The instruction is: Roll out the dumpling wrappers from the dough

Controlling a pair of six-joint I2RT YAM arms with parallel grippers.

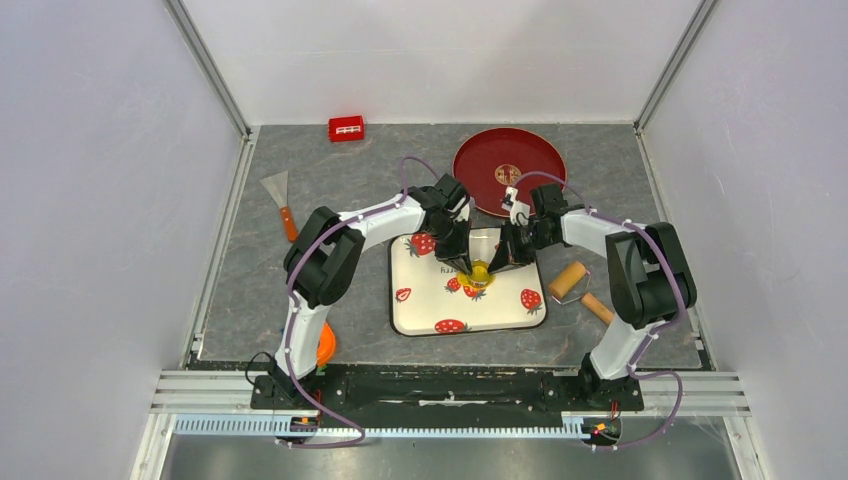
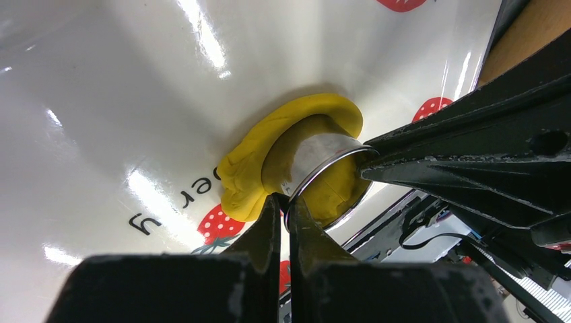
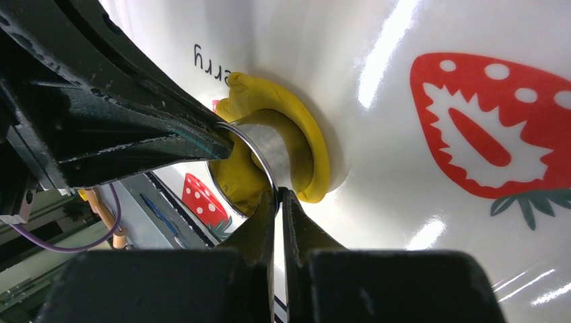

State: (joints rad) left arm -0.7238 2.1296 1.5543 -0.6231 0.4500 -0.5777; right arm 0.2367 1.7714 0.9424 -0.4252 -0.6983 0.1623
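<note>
Inspection finding: your left gripper (image 2: 285, 202) was closed tight on the thin rim of the ring cutter (image 2: 316, 151). Your right gripper (image 3: 278, 195) was pinched shut on the same rim at another point. The two sets of fingertips sat very near one another over the cutter.

The dough (image 2: 249, 168) lay as a flattened yellow patch on the strawberry mat (image 1: 500, 310), near the mat's centre. The cutter stood in it, with dough filling the ring and a ragged collar showing around part of it. No loose yellow disc showed on the mat or on the red plate (image 1: 508, 170), so I judged that no dumpling wrappers had been freed at this point. The roller (image 1: 568, 279) lay on the table to the right of the mat.

Risks noted:
- Each hold was on a narrow metal edge. Uneven pressure from either arm could tilt the ring and leave one side uncut.
- The collar looked wide on one side. On the other it was hidden or thin, so the disc could come out incomplete.
- The dough packed inside the ring could stick and rise with it on a lift, tearing or folding.
- With the fingertips so close, a small sideways move could knock them together or drag the mat.
</note>
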